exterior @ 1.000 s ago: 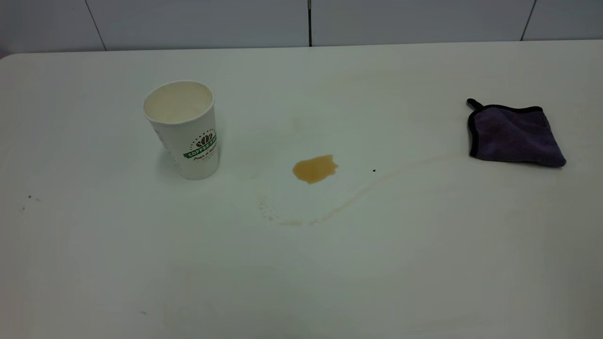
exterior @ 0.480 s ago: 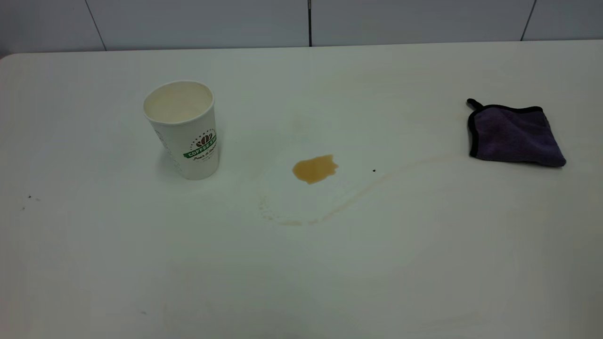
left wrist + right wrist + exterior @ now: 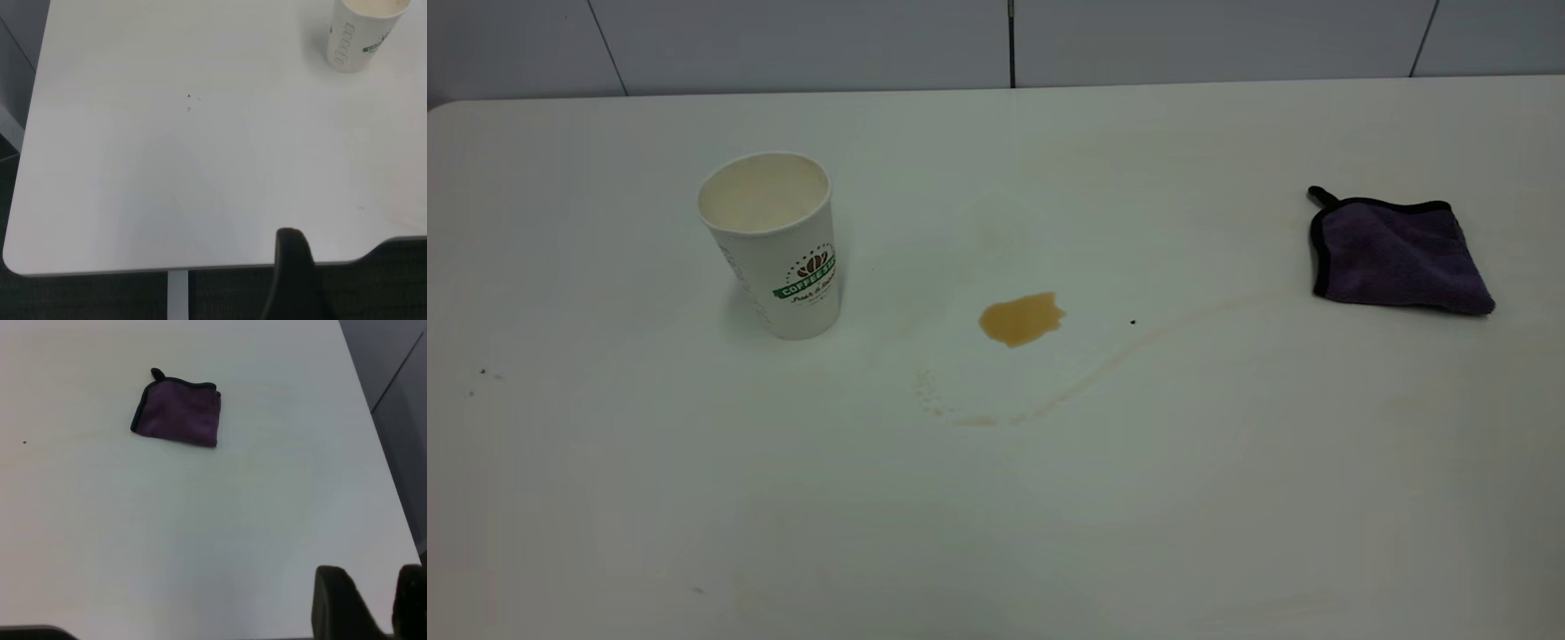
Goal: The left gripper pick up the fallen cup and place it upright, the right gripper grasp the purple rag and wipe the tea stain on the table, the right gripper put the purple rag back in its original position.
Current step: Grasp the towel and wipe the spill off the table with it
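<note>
Exterior view — cup (image 3: pixel 769 244) upright toward the desk's (image 3: pixel 996 524) left side; tea stain (image 3: pixel 1021 318) mid-desk, unwiped; purple rag (image 3: pixel 1398 256) near the right edge. No arms visible.

Left wrist view — left gripper (image 3: pixel 293 280) beyond the near edge, jaws' state untellable.

Right wrist view — right gripper (image 3: pixel 367 603) near the right corner, jaws slightly apart, empty. Best approach: descend squarely over the rag's middle, pinch deep.

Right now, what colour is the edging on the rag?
Black edging around the dark purple rag, with a small black loop at one corner. Clearest in the exterior view.
</note>
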### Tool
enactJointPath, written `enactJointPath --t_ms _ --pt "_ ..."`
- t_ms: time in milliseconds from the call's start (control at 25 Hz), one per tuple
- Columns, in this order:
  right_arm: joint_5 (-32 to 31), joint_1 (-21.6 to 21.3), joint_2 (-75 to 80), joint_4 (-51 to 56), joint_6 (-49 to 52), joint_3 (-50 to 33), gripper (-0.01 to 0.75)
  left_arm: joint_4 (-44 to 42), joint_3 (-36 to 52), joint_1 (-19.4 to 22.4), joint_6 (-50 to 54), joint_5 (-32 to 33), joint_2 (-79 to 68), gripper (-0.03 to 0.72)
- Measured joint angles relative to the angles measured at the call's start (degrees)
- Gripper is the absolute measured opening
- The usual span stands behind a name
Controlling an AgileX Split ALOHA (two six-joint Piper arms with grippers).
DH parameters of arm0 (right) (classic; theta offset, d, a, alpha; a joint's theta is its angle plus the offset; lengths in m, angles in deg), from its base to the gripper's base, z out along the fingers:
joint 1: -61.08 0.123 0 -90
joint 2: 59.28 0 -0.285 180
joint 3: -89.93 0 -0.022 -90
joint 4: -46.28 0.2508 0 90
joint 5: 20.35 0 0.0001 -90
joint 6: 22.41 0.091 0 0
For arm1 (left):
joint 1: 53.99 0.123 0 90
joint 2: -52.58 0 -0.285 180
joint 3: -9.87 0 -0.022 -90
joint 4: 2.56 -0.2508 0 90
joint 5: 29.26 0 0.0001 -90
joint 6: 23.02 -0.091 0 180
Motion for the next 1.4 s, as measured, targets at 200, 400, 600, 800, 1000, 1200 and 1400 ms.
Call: enactJointPath --t_ms 200,400,600,800,1000,1200,1400 --pt "0.12 0.0 0.0 -0.24 0.0 0.0 0.238 0.0 0.0 0.0 0.0 0.0 0.0 0.524" --pt "5.93 0.0 5.19 -1.67 -0.27 3.11 0.238 0.0 0.0 0.0 0.0 0.0 0.0 0.524" --pt "13.91 0.0 23.23 -1.73 -0.45 9.57 0.238 -0.04 0.0 0.0 0.0 0.0 0.0 0.524" --pt "21.99 0.0 43.84 -0.19 -0.4 17.93 0.253 -0.04 0.0 0.0 0.0 0.0 0.0 0.524" --pt "23.87 0.0 59.22 1.23 -0.29 24.86 0.347 -0.04 0.0 0.0 0.0 0.0 0.0 0.524" --pt "24.66 0.0 71.07 3.95 -1.1 28.97 0.603 -0.04 0.0 0.0 0.0 0.0 0.0 0.524" --pt "27.55 0.0 81.64 7.92 -5.14 29.81 0.722 -0.04 0.0 0.0 -0.46 0.0 0.0 0.524"
